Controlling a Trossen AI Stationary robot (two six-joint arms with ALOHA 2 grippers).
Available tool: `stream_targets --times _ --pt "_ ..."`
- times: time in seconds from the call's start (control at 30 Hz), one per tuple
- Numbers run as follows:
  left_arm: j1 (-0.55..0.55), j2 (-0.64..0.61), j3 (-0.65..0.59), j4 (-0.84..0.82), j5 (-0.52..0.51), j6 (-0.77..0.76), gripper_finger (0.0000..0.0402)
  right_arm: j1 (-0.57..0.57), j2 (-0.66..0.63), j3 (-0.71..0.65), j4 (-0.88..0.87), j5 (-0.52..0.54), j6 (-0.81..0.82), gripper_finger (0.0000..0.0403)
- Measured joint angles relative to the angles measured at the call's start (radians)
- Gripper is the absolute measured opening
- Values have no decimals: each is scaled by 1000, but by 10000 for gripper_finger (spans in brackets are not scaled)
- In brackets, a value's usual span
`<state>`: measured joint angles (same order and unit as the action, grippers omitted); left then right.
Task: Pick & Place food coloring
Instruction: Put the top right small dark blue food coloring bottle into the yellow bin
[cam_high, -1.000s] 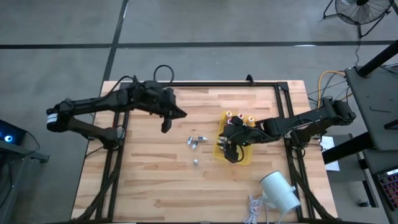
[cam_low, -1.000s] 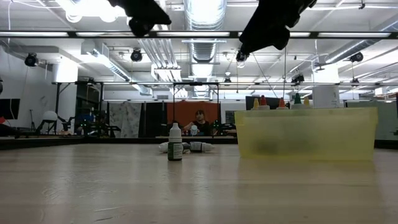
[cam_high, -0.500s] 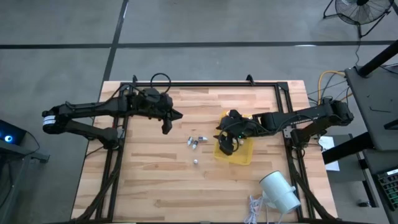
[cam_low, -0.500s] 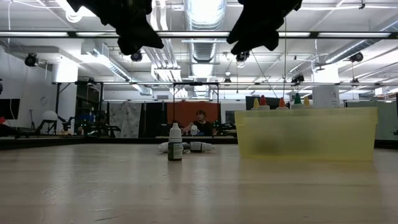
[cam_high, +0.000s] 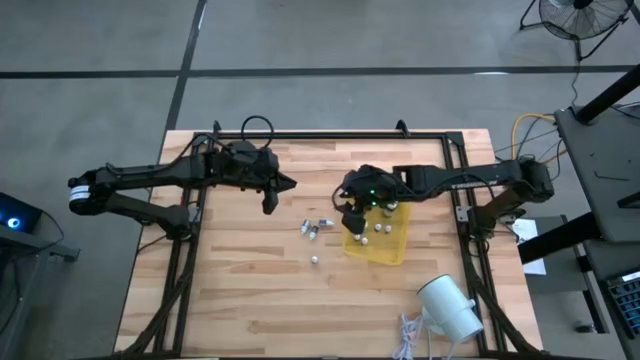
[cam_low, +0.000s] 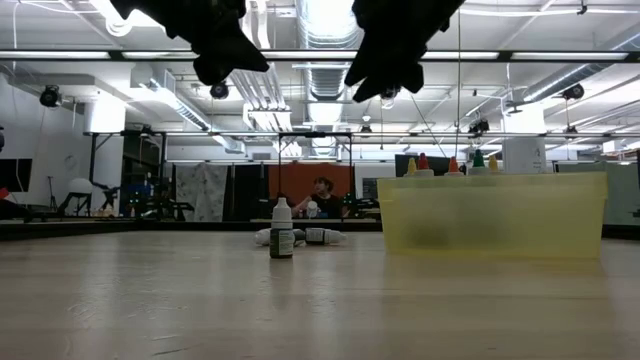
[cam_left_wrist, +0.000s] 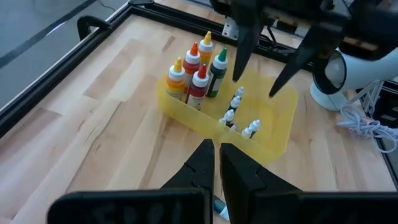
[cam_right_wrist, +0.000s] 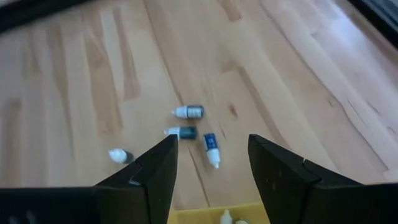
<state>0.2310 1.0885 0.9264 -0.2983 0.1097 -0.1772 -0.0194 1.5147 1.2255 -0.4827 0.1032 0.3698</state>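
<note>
The food coloring is split between table and tray. Tall bottles (cam_left_wrist: 198, 70) with orange, red and green tops stand in the far end of a yellow tray (cam_high: 392, 252), with small vials (cam_left_wrist: 239, 115) beside them. Three vials (cam_right_wrist: 189, 127) lie on the wood left of the tray, and one more (cam_low: 281, 229) stands upright on its base. My right gripper (cam_high: 352, 222) hangs open and empty above the tray's left edge, high over the table. My left gripper (cam_high: 268, 203) hovers shut and empty farther left.
A big white cylinder (cam_high: 450, 305) lies near the table's front right corner with a pale cable (cam_high: 408, 335) beside it. A black frame (cam_high: 330, 134) runs along the far and side edges. Bare wood lies in front of the vials.
My right gripper has swung from over the middle of the tray toward the table's left and far side, to the tray's left edge, its fingers staying open. My left gripper has come down a little, still shut. The bottles and vials have not moved.
</note>
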Motion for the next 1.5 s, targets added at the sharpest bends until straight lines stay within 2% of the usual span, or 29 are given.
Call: stream_targets --times 0.23,0.4,0.53,0.77,1.3,1.5 --pt "1 0 -4 0 -7 1 0 -1 128 123 -118 -12 -105 187" --pt "1 0 -22 -2 -7 0 0 -1 225 211 -189 -117 -209 187" --pt "0 0 -38 -4 -7 -13 0 0 291 255 -233 -157 -285 187" --pt "0 0 -48 2 -7 -34 0 -1 353 264 -267 -166 -347 187" --pt "0 0 -48 12 -7 -14 0 -39 497 299 -262 -193 -366 187" --pt "0 0 -48 12 -7 -13 0 -46 515 306 -255 -193 -381 187"
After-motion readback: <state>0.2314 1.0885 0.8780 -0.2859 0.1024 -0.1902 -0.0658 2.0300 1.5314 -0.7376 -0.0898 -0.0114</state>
